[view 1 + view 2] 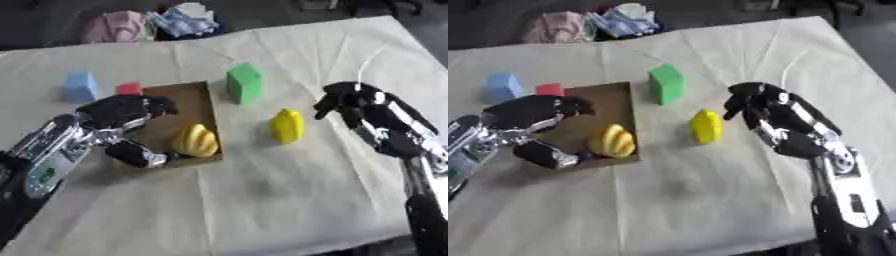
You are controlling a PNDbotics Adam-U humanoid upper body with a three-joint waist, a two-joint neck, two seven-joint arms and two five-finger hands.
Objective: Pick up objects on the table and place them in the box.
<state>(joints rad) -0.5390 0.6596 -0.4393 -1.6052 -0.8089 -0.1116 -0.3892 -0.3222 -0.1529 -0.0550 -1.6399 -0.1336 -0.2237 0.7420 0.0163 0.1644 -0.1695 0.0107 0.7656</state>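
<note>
Cream cloth is covering the table [289, 200], creased along its folds, and a heap of pink and blue fabric [153, 24] is lying at the far edge. Near the middle left, the box [194, 95], a shallow brown cardboard tray, is sitting flat. An orange-yellow croissant [194, 141] is lying inside it at the near right corner. The left hand [122, 112] is hanging over the box, fingers spread and relaxed above the box's left part, thumb reaching down toward the near edge beside the croissant; it is grasping nothing. A red block [129, 88] is standing just beyond the box's far left corner, and a blue block [80, 86] is standing to its left. A green block [245, 83] is standing upright just right of the box's far corner. A yellow fruit [287, 126] is resting on the cloth between the box and the right hand [776, 117]. That hand is hovering near the fruit's right side, apart from it, fingers bent downward, holding nothing.
</note>
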